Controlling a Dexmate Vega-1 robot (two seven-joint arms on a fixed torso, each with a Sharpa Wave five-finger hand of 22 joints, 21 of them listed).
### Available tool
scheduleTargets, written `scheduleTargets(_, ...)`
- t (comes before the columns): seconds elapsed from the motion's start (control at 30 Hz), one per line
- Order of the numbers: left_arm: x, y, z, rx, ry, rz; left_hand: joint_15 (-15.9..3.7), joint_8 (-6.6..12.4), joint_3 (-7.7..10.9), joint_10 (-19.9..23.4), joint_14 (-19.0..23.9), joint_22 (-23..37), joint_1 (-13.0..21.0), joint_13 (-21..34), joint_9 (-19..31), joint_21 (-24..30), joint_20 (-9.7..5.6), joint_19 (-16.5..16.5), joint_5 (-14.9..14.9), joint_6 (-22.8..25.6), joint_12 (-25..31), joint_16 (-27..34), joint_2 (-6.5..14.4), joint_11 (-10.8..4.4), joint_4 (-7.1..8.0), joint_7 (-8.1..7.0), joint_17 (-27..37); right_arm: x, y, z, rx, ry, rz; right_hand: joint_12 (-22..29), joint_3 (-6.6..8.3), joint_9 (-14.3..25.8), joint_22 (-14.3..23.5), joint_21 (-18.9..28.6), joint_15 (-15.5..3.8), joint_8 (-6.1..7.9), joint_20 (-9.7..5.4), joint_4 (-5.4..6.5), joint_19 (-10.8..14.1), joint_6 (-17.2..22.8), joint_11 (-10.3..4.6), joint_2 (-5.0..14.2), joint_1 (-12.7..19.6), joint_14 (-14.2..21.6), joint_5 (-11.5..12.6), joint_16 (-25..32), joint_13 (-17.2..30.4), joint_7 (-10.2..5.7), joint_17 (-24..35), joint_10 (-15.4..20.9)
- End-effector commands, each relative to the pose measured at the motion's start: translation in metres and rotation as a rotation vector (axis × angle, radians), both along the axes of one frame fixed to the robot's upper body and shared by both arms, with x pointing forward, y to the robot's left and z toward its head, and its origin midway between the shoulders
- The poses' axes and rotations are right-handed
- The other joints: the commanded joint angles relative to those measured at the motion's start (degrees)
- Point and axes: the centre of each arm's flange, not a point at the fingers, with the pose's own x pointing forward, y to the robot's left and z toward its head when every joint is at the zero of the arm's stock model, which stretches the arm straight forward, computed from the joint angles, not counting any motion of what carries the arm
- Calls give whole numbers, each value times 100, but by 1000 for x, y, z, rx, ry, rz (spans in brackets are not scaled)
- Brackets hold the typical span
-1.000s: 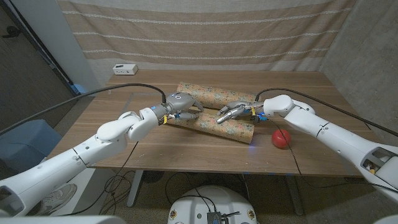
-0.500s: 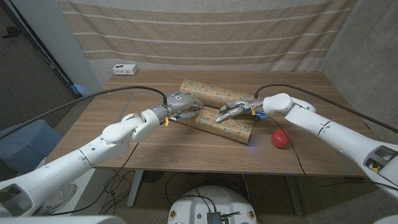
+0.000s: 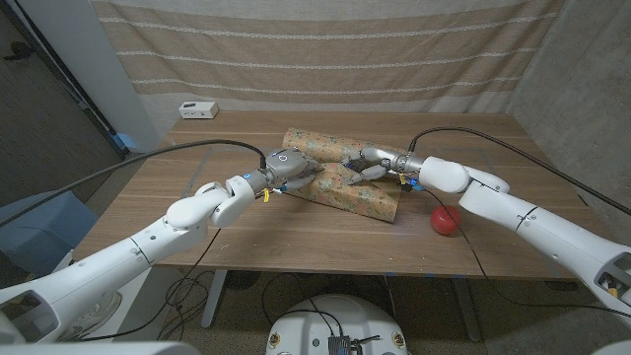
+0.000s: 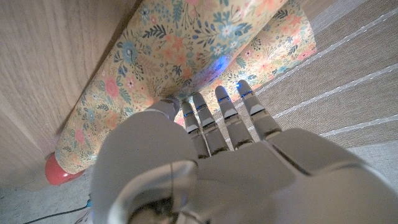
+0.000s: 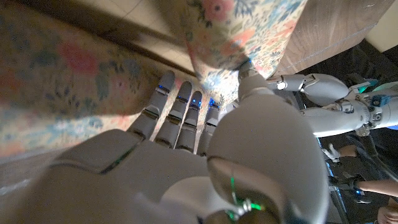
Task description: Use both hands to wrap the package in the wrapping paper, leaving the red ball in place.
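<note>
Robot hands, two: left (image 3: pixel 292 166) and right (image 3: pixel 373 164) both pressing floral wrapping paper (image 3: pixel 350 187); one red ball (image 3: pixel 446 220).

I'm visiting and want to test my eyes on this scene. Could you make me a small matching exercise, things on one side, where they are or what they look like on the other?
Things:
1. red ball
2. white box
3. wrapping paper
4. left hand

Descriptions:
A. floral print, curled into two rolls mid-table
B. far left corner of the table
C. on the table, under the right arm
D. touching the left end of a floral roll

Pairs: 1-C, 2-B, 3-A, 4-D
</note>
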Motion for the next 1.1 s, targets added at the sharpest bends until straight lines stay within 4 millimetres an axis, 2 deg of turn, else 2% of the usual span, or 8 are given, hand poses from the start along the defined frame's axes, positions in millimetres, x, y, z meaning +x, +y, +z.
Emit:
scheduleTargets(0.03, 3, -2, -4, 22, 18, 17, -659, 5, -602, -31, -20, 8, -26, 18, 28, 35, -3, -3, 3, -21, -20, -19, -307, -12, -546, -16, 27, -40, -12, 19, 154, -334, -13, -11, 3, 0, 9, -14, -346, 43, 45, 39, 54, 94, 20, -97, -208, 117, -36, -26, -25, 33, -41, 90)
scheduleTargets(0.2, 1, -3, -2, 28, 11, 19, -647, 3, -625, -60, -48, 6, -37, 29, 29, 30, 4, -25, 11, -60, -34, -25, -311, -9, -534, -15, 32, -56, -15, 22, 191, -380, 4, -159, -178, -4, 2, -114, -261, -50, 180, 184, -84, -102, 84, -237, -569, 25, -54, -136, -107, 55, -136, -59)
scheduleTargets(0.3, 1, -4, -1, 35, 6, 22, -639, 2, -646, -96, -60, 4, -55, 37, 29, 32, 4, -29, 16, -84, -49, -25, -316, 17, -520, -16, 35, -69, -12, 21, 190, -410, 24, -48, -110, -9, 14, -13, -506, 92, 51, 100, 311, 305, 40, -155, -484, 795, 27, 142, -188, 57, -129, 434)
scheduleTargets(0.37, 2, -4, 0, 40, 3, 24, -614, 5, -658, -102, -76, 3, -63, 42, 29, 30, 11, -38, 19, -91, -53, -28, -319, 20, -513, -15, 37, -76, -7, 20, 144, -414, 19, 4, -119, -11, 21, 39, -500, 108, 9, 102, 469, 384, 23, -140, -509, 995, 33, 252, -209, 63, -78, 630)
scheduleTargets(0.7, 4, -6, 4, 46, 3, 24, -591, -4, -729, -138, -115, -3, -137, 66, 28, 24, 14, -75, 31, -178, -70, -29, -330, 52, -461, -2, 43, -97, 14, 4, -80, -475, -48, -55, -363, -9, 33, 84, -279, 56, 174, 201, 638, 364, 69, -433, -895, 1030, 52, 236, -269, 45, -57, 650)
scheduleTargets(0.8, 5, -7, 6, 48, 4, 25, -595, 3, -741, -140, -124, -4, -151, 71, 28, 23, 16, -80, 33, -175, -71, -30, -327, 48, -450, -14, 44, -98, 18, -3, -110, -479, -46, 19, -327, -13, 32, 61, -281, 180, 180, 173, 620, 775, -28, -390, -863, 1096, 123, 180, -309, -13, -109, 937)
scheduleTargets(0.97, 6, -9, 7, 55, 5, 27, -595, 14, -770, -138, -123, -6, -190, 80, 27, 27, 6, -77, 35, -174, -71, -24, -325, 35, -424, -13, 44, -93, 22, -12, -162, -446, -37, 58, -292, -29, 30, 42, -297, 267, 177, 147, 609, 1124, 41, -353, -832, 1118, 158, 130, -347, -93, -143, 1123)
scheduleTargets(1.1, 7, -9, 8, 55, 5, 30, -587, 13, -794, -154, -130, -8, -220, 87, 27, 28, 7, -81, 38, -194, -78, -23, -322, 37, -403, 7, 44, -89, 26, -20, -204, -425, -35, 184, -270, -57, 29, 70, -354, 326, 125, 114, 735, 1495, 10, -314, -805, 1487, 175, 246, -408, -52, -143, 1605)
